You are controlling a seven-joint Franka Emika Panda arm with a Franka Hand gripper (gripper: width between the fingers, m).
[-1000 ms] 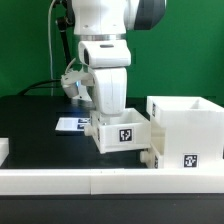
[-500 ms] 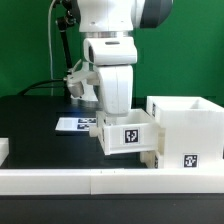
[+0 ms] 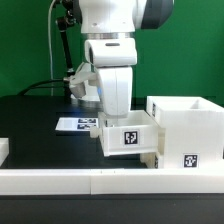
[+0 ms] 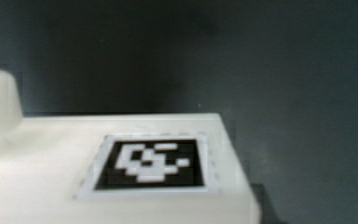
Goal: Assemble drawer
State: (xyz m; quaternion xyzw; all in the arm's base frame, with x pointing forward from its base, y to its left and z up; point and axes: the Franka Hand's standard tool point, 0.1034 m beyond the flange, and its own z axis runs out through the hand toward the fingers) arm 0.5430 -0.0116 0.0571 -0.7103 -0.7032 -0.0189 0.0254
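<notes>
In the exterior view my gripper [image 3: 114,117] reaches down into a small white tray [image 3: 128,137] with a black-and-white tag on its near face. It is shut on the tray's wall and holds the tray just off the table. The fingertips are hidden behind the tray. The tray hangs close to the left side of the tall white casing [image 3: 186,124], which stands at the exterior view's right with a tag low on its front. The wrist view shows only the tray's white face and tag [image 4: 151,162], close up and blurred, and no fingers.
A low white piece [image 3: 150,158] lies under the tray beside the casing. The marker board [image 3: 74,124] lies flat behind the tray. Low white border rails [image 3: 90,181] run along the front. A white block [image 3: 3,150] is at the left edge.
The gripper and the held tray have moved a little toward the exterior view's right, closer to the casing. In the last half second almost nothing has moved.
</notes>
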